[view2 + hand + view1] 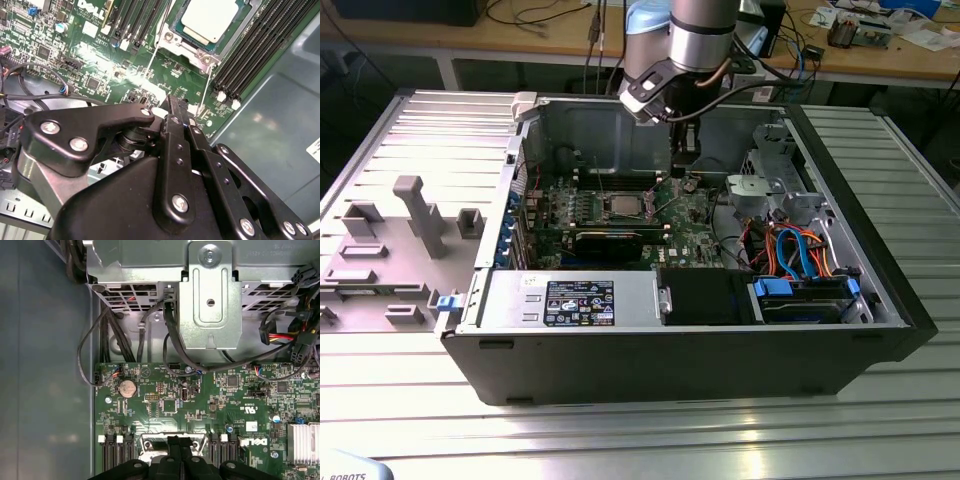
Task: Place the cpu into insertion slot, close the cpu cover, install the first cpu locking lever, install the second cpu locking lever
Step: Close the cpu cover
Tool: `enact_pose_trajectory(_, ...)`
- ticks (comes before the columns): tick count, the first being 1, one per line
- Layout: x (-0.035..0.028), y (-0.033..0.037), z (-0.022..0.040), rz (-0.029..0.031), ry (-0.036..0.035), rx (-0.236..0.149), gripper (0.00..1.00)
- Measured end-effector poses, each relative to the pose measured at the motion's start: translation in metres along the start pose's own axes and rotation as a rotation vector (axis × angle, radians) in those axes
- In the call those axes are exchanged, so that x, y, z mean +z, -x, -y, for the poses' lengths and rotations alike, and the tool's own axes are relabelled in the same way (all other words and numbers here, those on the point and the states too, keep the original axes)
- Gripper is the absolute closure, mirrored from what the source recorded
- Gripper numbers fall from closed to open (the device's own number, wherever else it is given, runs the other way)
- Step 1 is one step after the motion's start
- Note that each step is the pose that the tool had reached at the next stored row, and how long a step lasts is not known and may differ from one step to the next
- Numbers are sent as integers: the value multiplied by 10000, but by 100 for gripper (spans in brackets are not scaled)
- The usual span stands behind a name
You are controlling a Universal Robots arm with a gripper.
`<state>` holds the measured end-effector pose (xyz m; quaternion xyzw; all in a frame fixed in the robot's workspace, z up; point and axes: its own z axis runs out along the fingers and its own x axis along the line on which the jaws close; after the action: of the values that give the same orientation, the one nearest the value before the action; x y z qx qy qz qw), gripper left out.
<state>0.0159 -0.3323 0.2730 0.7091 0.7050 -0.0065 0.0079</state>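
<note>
Right, the cpu (210, 19) sits in the insertion slot (168, 36). The risk as I see it: that thin wire lever (154, 52) looks unlatched, and an off-line push could skid onto the green board (100, 65). The gripper (174, 102) hangs near the slot, fingers pressed together, holding nothing.

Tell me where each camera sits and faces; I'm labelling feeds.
Exterior view: off the arm, raised, looking down into the open computer case; arm and gripper show.
First wrist view: on the wrist, looking past the gripper at the motherboard.
Second wrist view: on the wrist, looking along the shut jaws toward the cpu.
Both wrist views share gripper and motherboard.
</note>
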Motion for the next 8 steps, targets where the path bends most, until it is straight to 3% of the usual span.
enact_pose_trajectory(8,-1,-3,-61,7,-1,0,89)
